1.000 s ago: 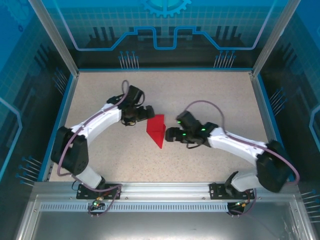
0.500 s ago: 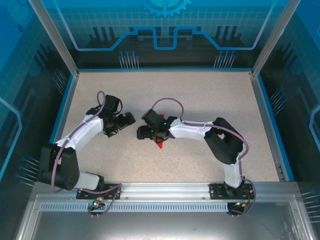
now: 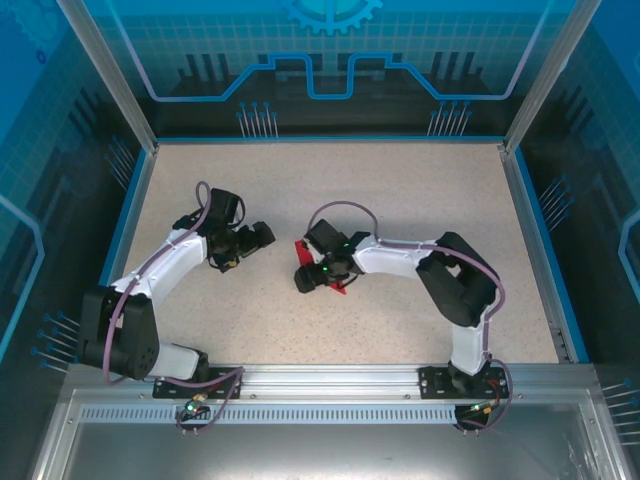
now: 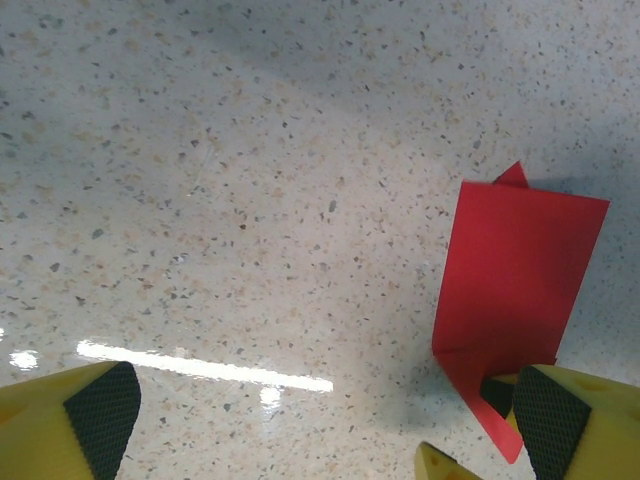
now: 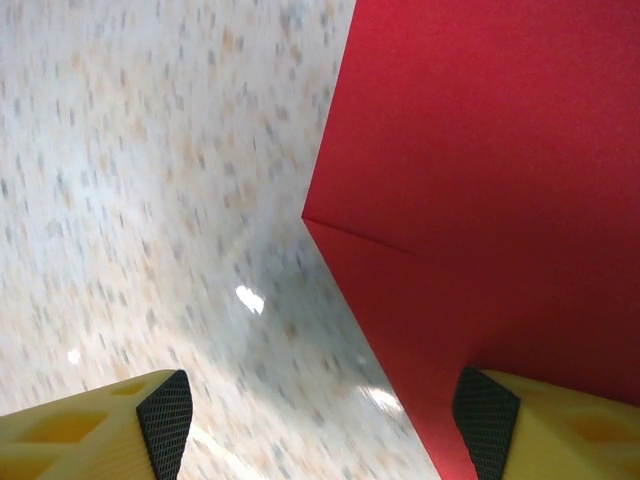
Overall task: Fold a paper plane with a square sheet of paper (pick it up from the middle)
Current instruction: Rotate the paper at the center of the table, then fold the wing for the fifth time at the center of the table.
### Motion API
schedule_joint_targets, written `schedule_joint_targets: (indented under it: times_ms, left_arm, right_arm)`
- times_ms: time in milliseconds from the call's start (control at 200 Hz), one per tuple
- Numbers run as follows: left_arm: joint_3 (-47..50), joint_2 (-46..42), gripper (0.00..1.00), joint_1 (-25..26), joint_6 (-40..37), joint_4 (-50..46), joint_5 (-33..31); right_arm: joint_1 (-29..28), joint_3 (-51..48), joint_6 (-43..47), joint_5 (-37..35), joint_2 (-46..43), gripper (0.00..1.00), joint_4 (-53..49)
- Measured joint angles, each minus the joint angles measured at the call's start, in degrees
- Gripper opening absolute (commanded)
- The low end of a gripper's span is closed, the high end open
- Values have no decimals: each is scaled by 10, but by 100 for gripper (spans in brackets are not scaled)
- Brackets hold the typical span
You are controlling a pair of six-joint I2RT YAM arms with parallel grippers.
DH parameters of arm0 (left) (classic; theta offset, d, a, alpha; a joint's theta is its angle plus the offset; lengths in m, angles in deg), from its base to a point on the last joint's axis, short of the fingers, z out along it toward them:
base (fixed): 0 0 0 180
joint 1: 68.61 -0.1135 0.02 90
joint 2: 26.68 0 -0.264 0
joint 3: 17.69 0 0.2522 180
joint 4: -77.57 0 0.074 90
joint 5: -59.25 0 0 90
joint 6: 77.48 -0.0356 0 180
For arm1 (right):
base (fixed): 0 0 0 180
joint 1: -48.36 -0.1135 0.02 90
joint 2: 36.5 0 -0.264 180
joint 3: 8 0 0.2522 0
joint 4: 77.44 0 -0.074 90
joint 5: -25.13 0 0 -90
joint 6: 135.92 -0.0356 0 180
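Plenty of bare table (image 3: 420,190) lies around the folded square sheet of paper (image 3: 299,247). Nothing stands beyond it as far as the blue rim (image 3: 320,139), and the side toward the right arm's base is open too (only that arm's own links cross it). On the paper's other side the left gripper (image 3: 262,236) sits near, fingers spread wide and holding nothing. The right gripper (image 3: 304,282) hangs directly over the paper and covers most of it, so red shows only at a far corner and beneath the wrist.

The surface is pale speckled stone pattern, glossy enough to carry lamp glare, inside a booth of blue translucent panels.

From the left wrist the paper (image 4: 515,270) lies flat as a narrow red panel with a slanted folded flap at its near end, just beside one finger (image 4: 545,425) of the left gripper (image 4: 322,425). From the right wrist the paper (image 5: 480,170) is plain red, with one crease running from an outward corner in its edge. The jaws of the right gripper (image 5: 325,420) stand apart, one finger (image 5: 165,415) over bare table and the other above the red; whether that one touches I cannot tell.
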Motion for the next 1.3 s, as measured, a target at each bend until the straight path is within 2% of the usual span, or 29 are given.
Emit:
schedule_joint_targets:
  times_ms: [115,215,420,580,710,985,1180,1300]
  left_arm:
    - [1,0,99,0,-1,10,22]
    - [10,0,99,0,0,28,44]
    - [46,0,99,16,18,71,86]
    - [64,0,98,63,46,111,113]
    - [72,8,93,102,69,153,133]
    - [80,64,69,144,119,229,178]
    - [78,108,50,177,156,271,198]
    - [70,139,44,193,177,289,202]
  right_arm:
    - [30,-52,49,37,-48,75,-22]
    - [47,-80,47,66,-86,76,-16]
    - [68,-141,-60,78,-152,75,98]
    - [90,-168,-131,71,-142,73,138]
    - [100,-174,-165,71,-127,72,166]
    - [144,-218,-209,110,-118,70,229]
    - [174,-249,-235,165,-118,69,292]
    - [188,-262,-246,194,-118,68,318]
